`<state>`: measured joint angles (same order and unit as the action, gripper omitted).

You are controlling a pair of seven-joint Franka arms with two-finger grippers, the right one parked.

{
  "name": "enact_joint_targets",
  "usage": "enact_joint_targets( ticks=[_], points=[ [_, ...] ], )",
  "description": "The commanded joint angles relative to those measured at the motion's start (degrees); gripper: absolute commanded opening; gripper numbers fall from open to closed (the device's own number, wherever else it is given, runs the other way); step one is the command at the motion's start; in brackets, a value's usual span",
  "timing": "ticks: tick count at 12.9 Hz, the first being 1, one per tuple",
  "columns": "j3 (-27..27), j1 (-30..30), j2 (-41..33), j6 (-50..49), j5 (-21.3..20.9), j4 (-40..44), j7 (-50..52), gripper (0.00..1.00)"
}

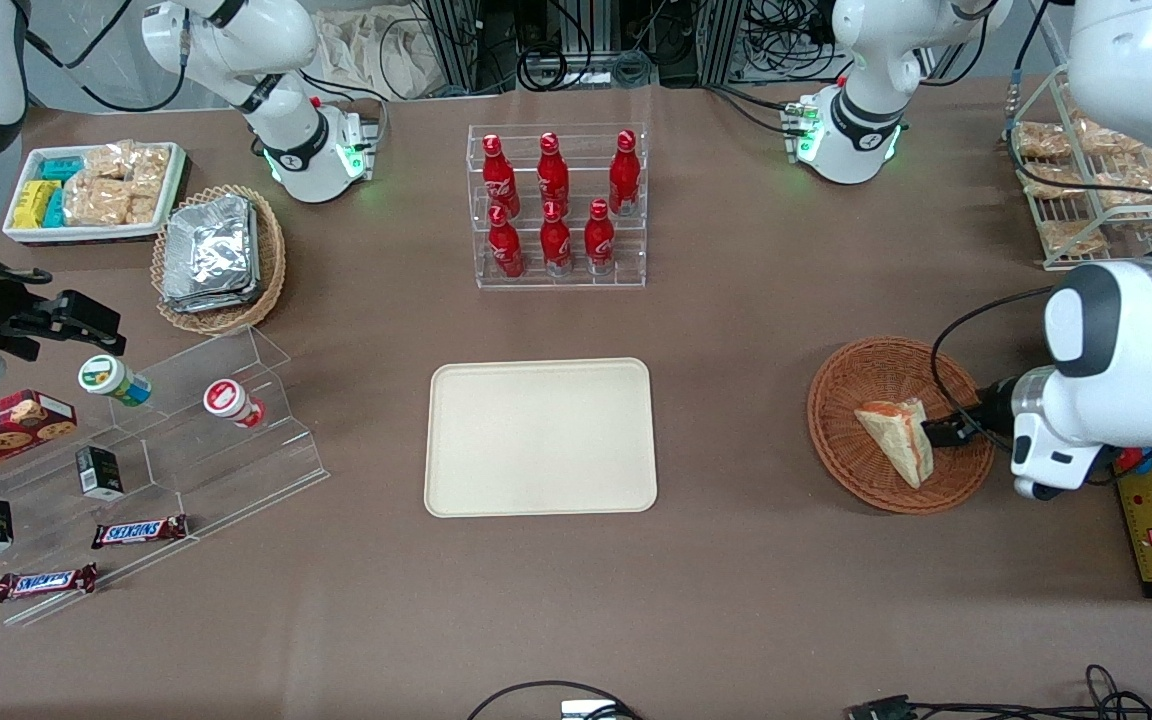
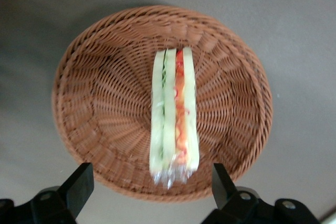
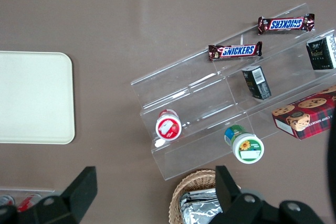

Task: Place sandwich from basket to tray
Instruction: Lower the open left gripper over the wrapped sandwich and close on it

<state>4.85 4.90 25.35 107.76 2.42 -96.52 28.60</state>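
Sandwich lies in basket, standing on edge w/ layered cut face up; in wrist view the bread, green and red-orange strips run lengthwise. Long axis runs from basket centre toward its rim nearest front cam. In front view its narrow tip points toward front cam, broad end toward basket centre.

Gripper hangs over basket rim on working arm's side, well above sandwich's wrapped end. Fingers spread wide, one either side of sandwich, no contact, nothing held. Arm reaches in high, gripper well above counter, facing down on basket.

Tray lies flat, well apart from basket toward parked arm's end.
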Motion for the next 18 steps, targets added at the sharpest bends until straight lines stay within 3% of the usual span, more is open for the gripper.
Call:
enact_joint_targets(
  ticks=[1, 10, 11, 13, 14, 15, 18],
  points=[
    [-0.2, -0.2, 3.8, 4.4, 0.5, 0.5, 2.1, 0.99],
    [0.3, -1.8, 10.2, 10.0, 1.4, -1.1, 7.5, 0.99],
    [0.3, -1.8, 9.9, 9.9, 1.4, -1.6, 7.4, 0.91],
    [0.3, -1.8, 9.5, 9.8, 1.3, -2.1, 7.3, 0.23],
    [0.3, -1.7, 9.4, 9.5, 1.3, -2.1, 7.3, 0.06],
    [0.5, -1.8, 8.9, 9.1, 1.2, -2.0, 6.7, 0.00],
    [3.1, -1.8, 4.9, 5.6, 1.2, -1.6, 6.5, 0.00]
  ],
)
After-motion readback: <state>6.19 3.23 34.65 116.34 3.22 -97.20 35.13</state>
